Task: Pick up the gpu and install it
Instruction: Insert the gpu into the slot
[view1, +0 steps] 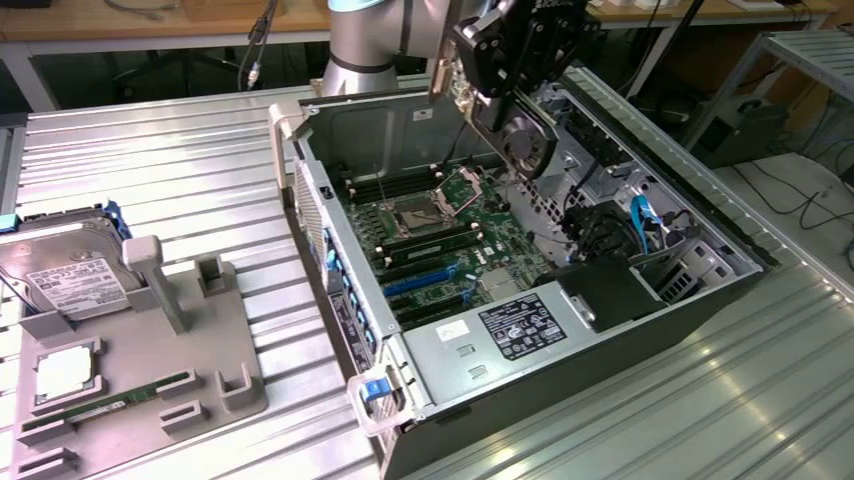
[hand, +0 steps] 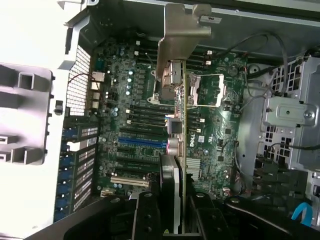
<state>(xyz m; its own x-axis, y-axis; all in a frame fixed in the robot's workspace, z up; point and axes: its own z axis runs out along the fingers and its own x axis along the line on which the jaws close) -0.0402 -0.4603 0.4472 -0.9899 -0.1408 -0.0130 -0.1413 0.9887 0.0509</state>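
Exterior view has the gripper (view1: 511, 92) above the open computer case (view1: 304, 190), its two fingers pinching the gpu (view1: 523, 140) by the upper part. The card hangs on edge with its round fan facing the camera, and its lower end is above the case mouth, near the far end. It is not seated in any slot.

In the wrist view the black fingers (hand: 145, 215) press on either side of the card, which is seen edge-on with its silvery bracket (hand: 182, 35) at the far end.

Below the card lies the green motherboard (view1: 467, 245), with the processor socket (view1: 414, 215) just beneath and the blue expansion slots (view1: 420, 278) nearer the camera.

Well apart, on the exterior view's left, a grey fixture tray (view1: 147, 340) sits on the ribbed metal table (view1: 160, 170). It carries a hard drive (view1: 67, 280), a square silver chip (view1: 64, 372) and a green memory stick (view1: 134, 393).
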